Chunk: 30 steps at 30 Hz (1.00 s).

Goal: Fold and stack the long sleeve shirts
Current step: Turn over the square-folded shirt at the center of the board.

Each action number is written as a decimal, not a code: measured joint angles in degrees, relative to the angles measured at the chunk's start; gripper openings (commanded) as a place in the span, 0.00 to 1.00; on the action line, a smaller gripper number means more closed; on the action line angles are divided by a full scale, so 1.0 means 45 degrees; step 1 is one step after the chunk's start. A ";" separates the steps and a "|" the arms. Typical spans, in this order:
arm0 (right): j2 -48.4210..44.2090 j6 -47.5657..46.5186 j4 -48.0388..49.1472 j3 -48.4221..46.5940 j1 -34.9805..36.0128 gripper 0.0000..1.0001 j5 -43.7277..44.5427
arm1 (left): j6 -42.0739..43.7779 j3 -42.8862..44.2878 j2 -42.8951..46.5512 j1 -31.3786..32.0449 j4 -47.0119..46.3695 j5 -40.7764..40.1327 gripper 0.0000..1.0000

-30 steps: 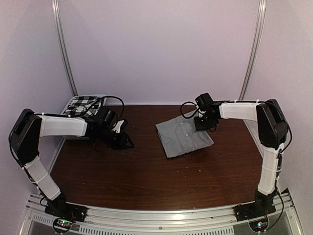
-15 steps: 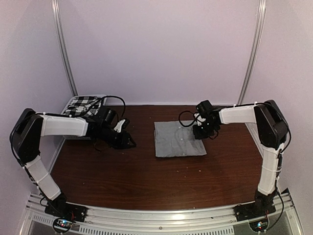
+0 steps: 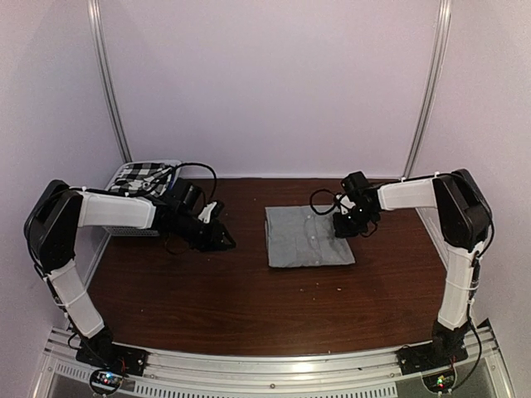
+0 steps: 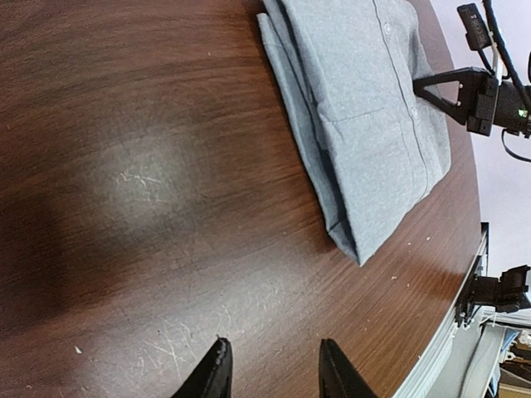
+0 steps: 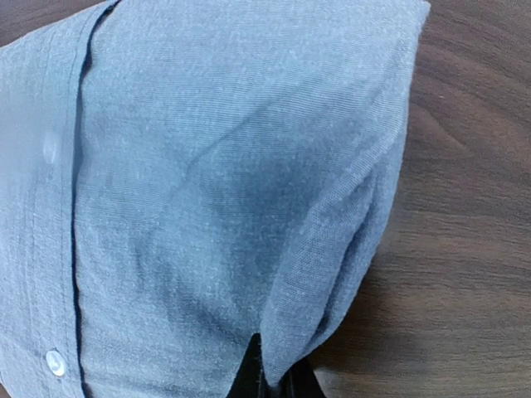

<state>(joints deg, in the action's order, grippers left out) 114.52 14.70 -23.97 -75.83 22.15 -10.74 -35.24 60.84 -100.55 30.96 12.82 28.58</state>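
Pinching the grey shirt (image 3: 305, 239) at its right edge mid-table (image 3: 249, 307), the right gripper (image 3: 342, 229) grips cloth; the left gripper (image 3: 221, 242) hovers half-open, empty, near its left edge.

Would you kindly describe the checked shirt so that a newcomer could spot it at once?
Look to the far left corner of the dark wooden table, where a white basket sits behind the left arm. The checked shirt lies bundled in it; its black-and-white pattern sets it apart from the plain grey shirt folded flat mid-table.
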 measured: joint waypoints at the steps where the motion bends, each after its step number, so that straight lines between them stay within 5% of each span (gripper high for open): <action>1: 0.0000 -0.0053 -0.0087 -0.0058 -0.0083 0.00 0.0005 | 0.0000 0.0000 -0.0010 0.0000 -0.0005 0.0000 0.37; 7: -0.0029 -0.1005 -0.2569 -0.2297 -0.0670 0.00 0.0748 | 0.0000 0.0000 -0.0044 0.0000 -0.0010 0.0034 0.37; 13: 0.0374 -0.1734 -0.6183 -0.8272 -0.0384 0.00 0.1574 | 0.0005 0.0000 -0.0053 0.0000 -0.0083 0.0112 0.37; 18: 0.2414 -0.1005 -0.7125 -1.2823 0.2035 0.20 0.1919 | 0.0010 0.0010 -0.0087 0.0000 -0.0039 0.0058 0.37; 21: 0.3881 -0.0097 -0.6363 -1.2871 0.4197 0.38 0.1413 | -0.0010 0.0010 -0.0092 0.0000 0.0068 -0.0087 0.39; 25: 0.5270 0.0816 -0.5877 -1.1769 0.6159 0.50 0.0316 | -0.0209 -0.0034 -0.0087 -0.0063 0.0121 -0.0340 0.42; 30: 0.4551 0.1209 -0.5100 -0.9840 0.6266 0.57 -0.0189 | -0.0597 -0.0476 -0.0083 -0.0291 0.0063 -0.0641 0.42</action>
<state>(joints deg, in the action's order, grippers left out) 135.00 20.14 -46.92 -120.11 50.35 -11.60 -37.93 58.70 -100.92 29.65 13.10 25.69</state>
